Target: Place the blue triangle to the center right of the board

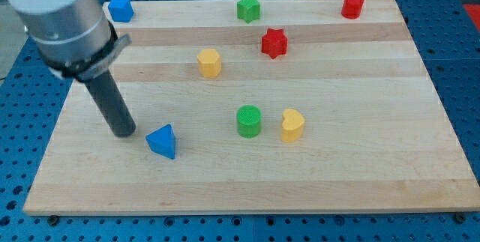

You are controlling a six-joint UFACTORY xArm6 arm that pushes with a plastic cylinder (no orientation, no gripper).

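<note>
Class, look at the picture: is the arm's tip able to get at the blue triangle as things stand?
Probably yes. My tip stands just to the view's left of the blue triangle, with only bare board between them and no other block in that gap.

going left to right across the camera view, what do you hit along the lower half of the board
my tip → blue triangle, just right of the tip → green cylinder → yellow heart-shaped block

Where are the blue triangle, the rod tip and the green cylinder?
blue triangle (pixel 162 141): camera view, front face.
my tip (pixel 123 132): camera view, rod's lower end.
green cylinder (pixel 248 121): camera view, side wall.
</note>
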